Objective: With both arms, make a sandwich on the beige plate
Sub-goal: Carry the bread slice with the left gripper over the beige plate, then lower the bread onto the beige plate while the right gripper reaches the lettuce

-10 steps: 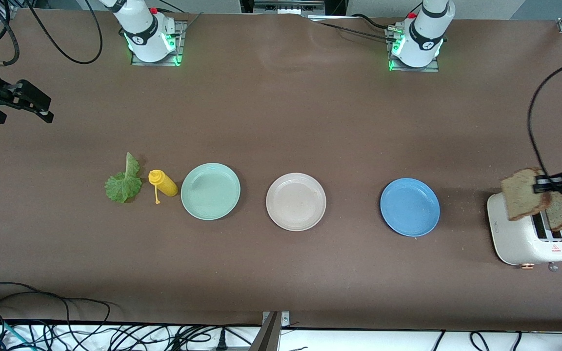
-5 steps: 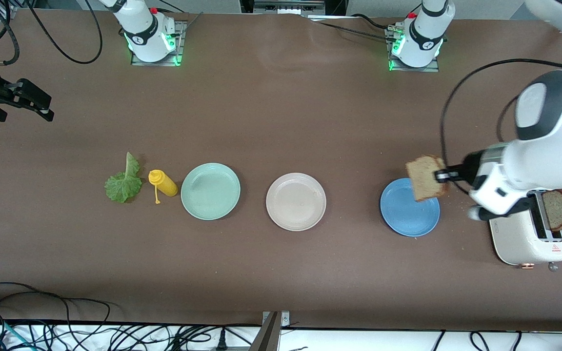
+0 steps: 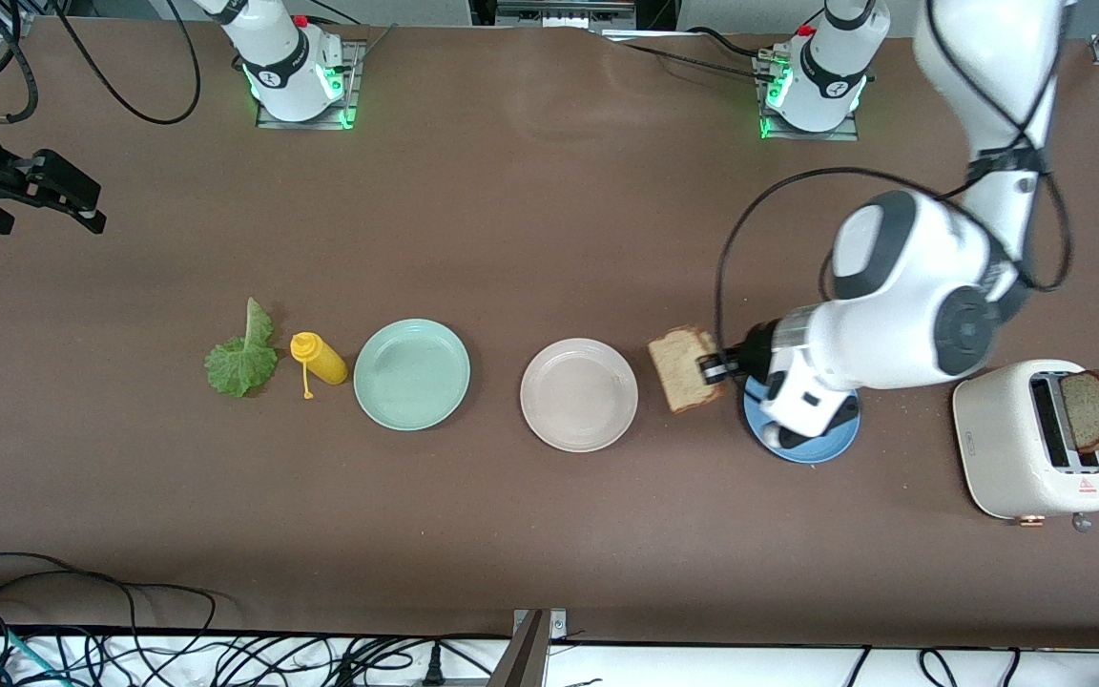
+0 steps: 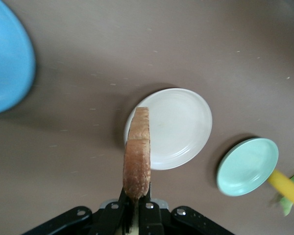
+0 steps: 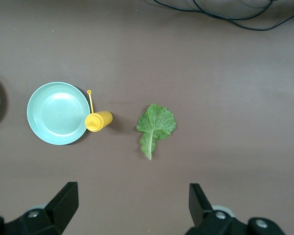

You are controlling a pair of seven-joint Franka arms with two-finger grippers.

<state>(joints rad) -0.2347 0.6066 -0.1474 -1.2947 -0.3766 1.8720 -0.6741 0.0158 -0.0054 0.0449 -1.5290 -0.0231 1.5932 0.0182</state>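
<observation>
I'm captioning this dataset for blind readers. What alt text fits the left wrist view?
The left gripper holds a bread slice upright by its edge over the brown table, just short of the empty beige plate. A blue plate, a mint-green plate and a yellow bottle sit at the frame's edges.

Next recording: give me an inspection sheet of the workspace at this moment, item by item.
Surface: brown table, no spills seen.
Job's things: beige plate bare; bread slice held in the air between it and the blue plate; second slice in the toaster; lettuce leaf on the table toward the right arm's end.
Clutter: mustard bottle lying beside the mint-green plate.
Grippers: left gripper shut on the bread slice; right gripper open, waiting above the lettuce end.
Cables: bundle along the table edge nearest the front camera.
Surroundings: two white robot arm parts on metal mounts at the table's far edge.
</observation>
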